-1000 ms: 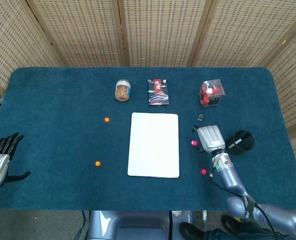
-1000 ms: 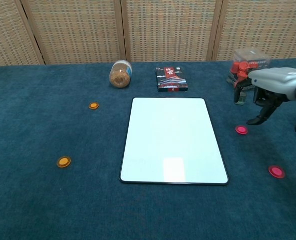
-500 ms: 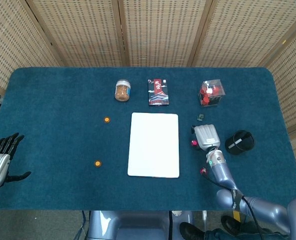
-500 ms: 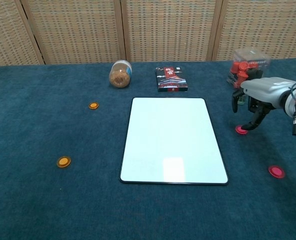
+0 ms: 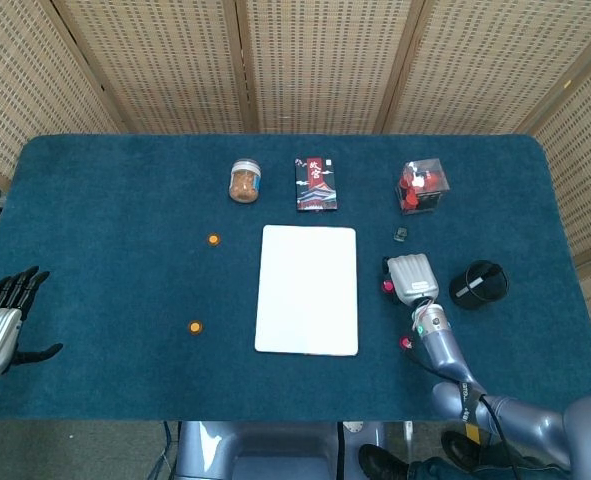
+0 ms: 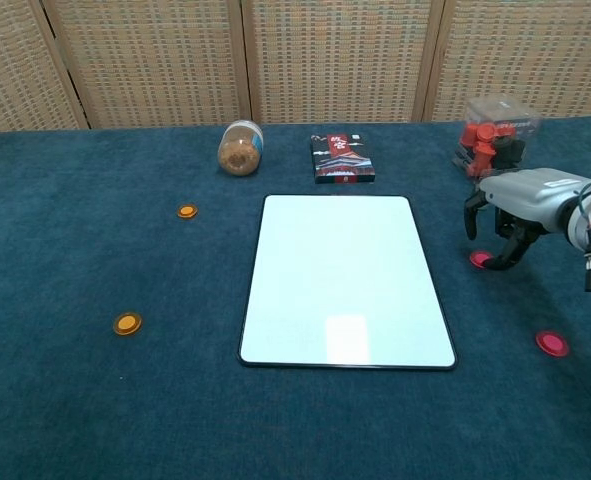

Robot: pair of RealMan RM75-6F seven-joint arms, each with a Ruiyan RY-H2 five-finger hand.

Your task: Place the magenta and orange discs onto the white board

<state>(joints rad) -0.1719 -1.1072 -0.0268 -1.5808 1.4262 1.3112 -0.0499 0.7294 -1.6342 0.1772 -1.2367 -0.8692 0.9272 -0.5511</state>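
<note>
Hidden: the right hand (image 6: pixel 515 205) covers much of the near magenta disc (image 6: pixel 482 260); from above only a sliver of it (image 5: pixel 386 286) shows at the hand's left edge. Whether the fingertips touch the disc cannot be told.
Right hand: palm down, fingers (image 6: pixel 516 244) curled downward around the disc, low over the blue cloth (image 5: pixel 115 200).
Left hand (image 5: pixel 0 325): far to the left at the table edge, partly cut off, fingers spread, holding nothing.
Second magenta disc (image 6: pixel 551 343): nearer the robot than the right hand, partly hidden by the forearm from above.
White board (image 6: pixel 345 280): just left of the right hand, bare.
Orange discs (image 6: pixel 127 323) (image 6: pixel 186 211): beyond the board's left side, well apart from both hands.
</note>
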